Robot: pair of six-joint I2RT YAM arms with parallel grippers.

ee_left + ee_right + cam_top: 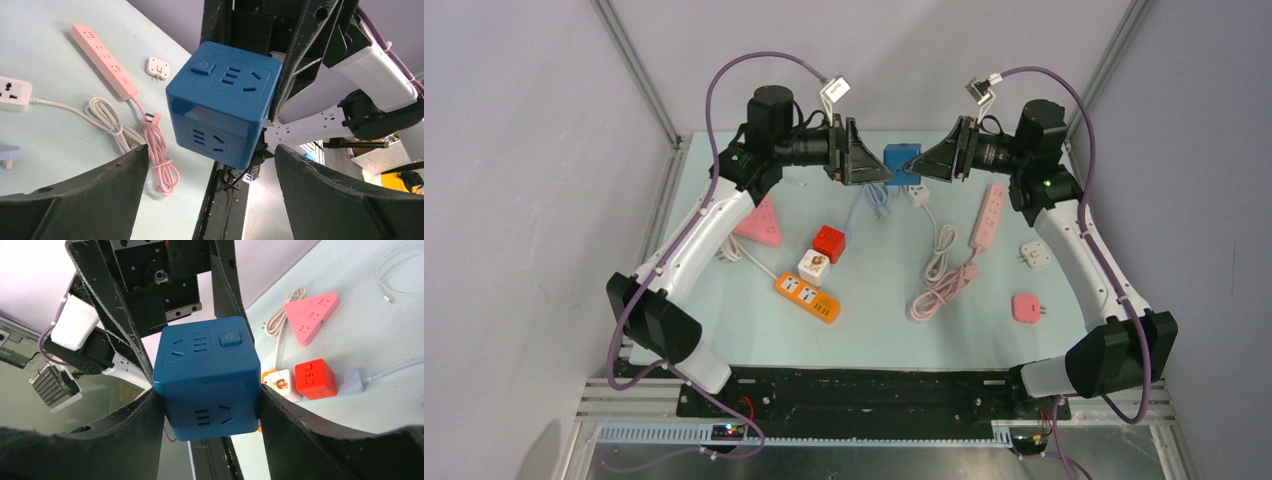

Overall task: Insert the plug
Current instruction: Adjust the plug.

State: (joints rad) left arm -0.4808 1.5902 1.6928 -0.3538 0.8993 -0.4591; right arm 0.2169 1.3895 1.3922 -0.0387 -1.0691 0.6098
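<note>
While the R gripper [209,392] pinches the blue socket cube [205,365] by two opposite side faces, jaws roughly half apart and pads flat on the plastic, the cube hangs in mid-air over the far part of the table [894,335], between the two arms. L gripper [211,150] faces it w/ jaws spread as wide as they go and nothing in them. Its fingertips are near the cube but not touching, as far as I can see. Cube's button face and two socket faces are free.

No plug in either gripper. Candidates lie on the table: the plug at the end of the pink cord [154,118] from the pink power strip [102,60], and a white adapter [158,68] near the strip. Can't tell which is meant.

What could go wrong, my read:
- Grip is on smooth sides only. A push into a socket face off-centre could twist or slide the cube in the pads, so prongs miss the slots.
- In this handover, R letting go before L has closed = cube drops to the table.
- Arms are nose to nose, so a small overshoot by L knocks the cube or hits R's fingers.
- L must take the cube first. A skewed pickup leaves prongs misaligned w/ the slots, and forcing it could jam them.
</note>
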